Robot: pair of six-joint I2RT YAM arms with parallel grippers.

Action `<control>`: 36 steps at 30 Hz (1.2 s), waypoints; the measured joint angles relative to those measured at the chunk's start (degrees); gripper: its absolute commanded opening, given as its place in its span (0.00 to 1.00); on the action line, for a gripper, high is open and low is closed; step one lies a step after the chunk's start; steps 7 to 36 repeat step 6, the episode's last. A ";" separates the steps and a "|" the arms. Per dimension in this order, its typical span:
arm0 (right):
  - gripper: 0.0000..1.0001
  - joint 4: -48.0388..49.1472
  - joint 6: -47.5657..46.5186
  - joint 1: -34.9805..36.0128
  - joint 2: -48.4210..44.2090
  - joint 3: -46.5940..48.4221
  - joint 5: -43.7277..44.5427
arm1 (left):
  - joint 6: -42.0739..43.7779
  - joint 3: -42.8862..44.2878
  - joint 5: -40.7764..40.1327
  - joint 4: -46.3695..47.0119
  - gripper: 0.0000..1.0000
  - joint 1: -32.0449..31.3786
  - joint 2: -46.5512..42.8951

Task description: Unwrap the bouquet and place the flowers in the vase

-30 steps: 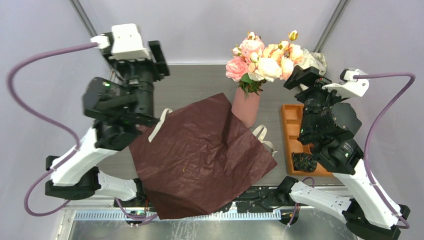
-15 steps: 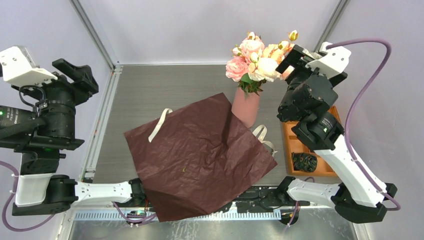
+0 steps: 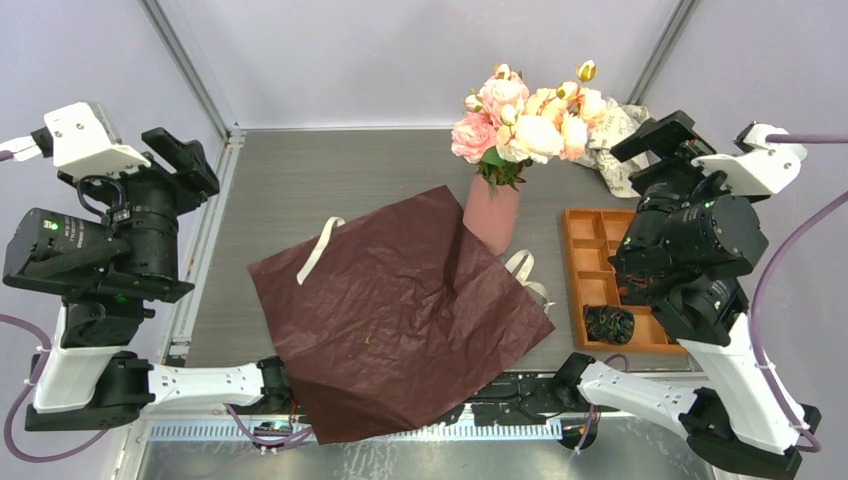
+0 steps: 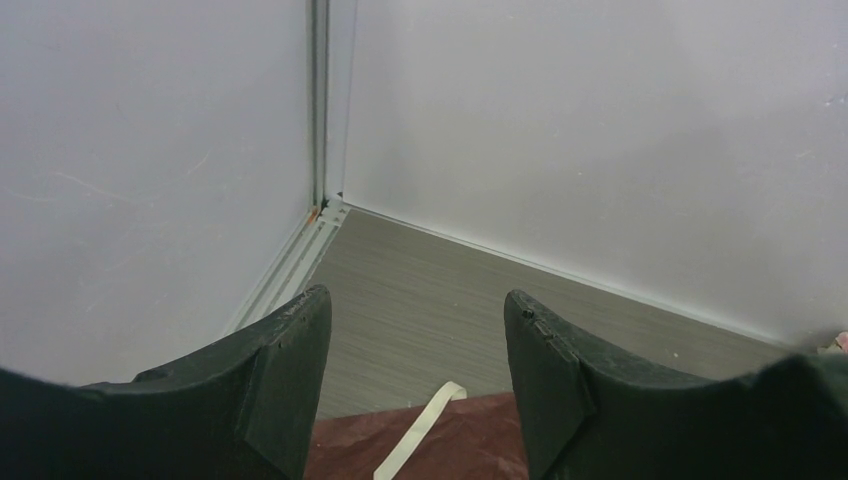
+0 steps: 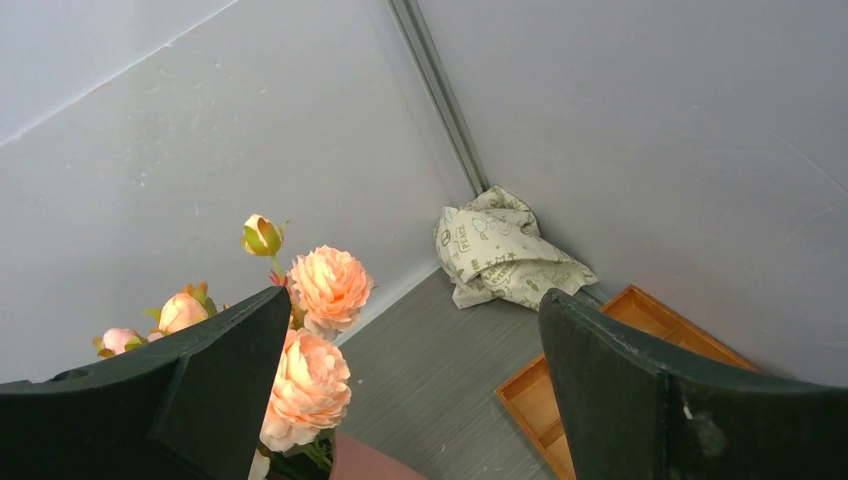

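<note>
The flowers (image 3: 525, 110), pink and peach blooms, stand upright in the salmon-pink vase (image 3: 492, 215) at the back of the table. The bouquet's dark red paper (image 3: 400, 310) lies spread flat in the middle, empty, with a cream ribbon (image 3: 320, 250) at its left corner. My left gripper (image 3: 190, 160) hangs open at the far left, well away from the paper. Its wrist view shows the left gripper (image 4: 416, 300) empty above the ribbon (image 4: 420, 435). My right gripper (image 3: 655, 150) is open, right of the blooms. In its wrist view the right gripper (image 5: 414, 300) is empty, with the flowers (image 5: 328, 285) behind its left finger.
An orange compartment tray (image 3: 600, 280) sits at the right with a dark bundle (image 3: 608, 323) in a near cell. Crumpled cream printed paper (image 3: 620, 135) lies in the back right corner. A second ribbon (image 3: 525, 270) pokes out right of the vase. Walls enclose three sides.
The left arm swung off the table to the far left. The right gripper drew back from the blooms to the right. Flowers, vase and paper stayed put.
</note>
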 measured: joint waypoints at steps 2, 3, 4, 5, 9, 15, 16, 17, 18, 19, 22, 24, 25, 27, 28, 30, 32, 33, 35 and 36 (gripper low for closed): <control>0.99 -0.07 0.63 0.00 -0.61 0.00 0.20 | 0.00 0.00 -0.02 -0.02 0.64 0.00 0.00; 0.99 -0.22 0.83 0.00 -0.68 0.00 0.22 | 0.00 -0.02 -0.02 -0.02 0.64 0.00 0.00; 0.99 -0.50 1.03 0.00 -0.70 0.00 0.22 | -0.02 -0.02 -0.02 -0.02 0.64 0.00 0.00; 1.00 -0.92 1.11 0.00 -0.59 0.00 0.22 | -0.04 -0.04 -0.04 -0.02 0.65 0.00 -0.02; 0.99 -1.44 1.27 0.00 -0.37 0.00 0.24 | -0.11 -0.17 -0.04 0.00 0.65 0.00 -0.13; 0.99 -1.44 1.27 0.00 -0.37 0.00 0.24 | -0.11 -0.17 -0.04 0.00 0.65 0.00 -0.13; 0.99 -1.44 1.27 0.00 -0.37 0.00 0.24 | -0.11 -0.17 -0.04 0.00 0.65 0.00 -0.13; 0.99 -1.44 1.27 0.00 -0.37 0.00 0.24 | -0.11 -0.17 -0.04 0.00 0.65 0.00 -0.13; 0.99 -1.44 1.27 0.00 -0.37 0.00 0.24 | -0.11 -0.17 -0.04 0.00 0.65 0.00 -0.13; 0.99 -1.44 1.27 0.00 -0.37 0.00 0.24 | -0.11 -0.17 -0.04 0.00 0.65 0.00 -0.13; 0.99 -1.44 1.27 0.00 -0.37 0.00 0.24 | -0.11 -0.17 -0.04 0.00 0.65 0.00 -0.13; 0.99 -1.44 1.27 0.00 -0.37 0.00 0.24 | -0.11 -0.17 -0.04 0.00 0.65 0.00 -0.13; 0.99 -1.44 1.27 0.00 -0.37 0.00 0.24 | -0.11 -0.17 -0.04 0.00 0.65 0.00 -0.13; 0.99 -1.44 1.27 0.00 -0.37 0.00 0.24 | -0.11 -0.17 -0.04 0.00 0.65 0.00 -0.13; 0.99 -1.44 1.27 0.00 -0.37 0.00 0.24 | -0.11 -0.17 -0.04 0.00 0.65 0.00 -0.13; 0.99 -1.44 1.27 0.00 -0.37 0.00 0.24 | -0.11 -0.17 -0.04 0.00 0.65 0.00 -0.13; 0.99 -1.44 1.27 0.00 -0.37 0.00 0.24 | -0.11 -0.17 -0.04 0.00 0.65 0.00 -0.13; 0.99 -1.44 1.27 0.00 -0.37 0.00 0.24 | -0.11 -0.17 -0.04 0.00 0.65 0.00 -0.13; 0.99 -1.44 1.27 0.00 -0.37 0.00 0.24 | -0.11 -0.17 -0.04 0.00 0.65 0.00 -0.13; 0.99 -1.44 1.27 0.00 -0.37 0.00 0.24 | -0.11 -0.17 -0.04 0.00 0.65 0.00 -0.13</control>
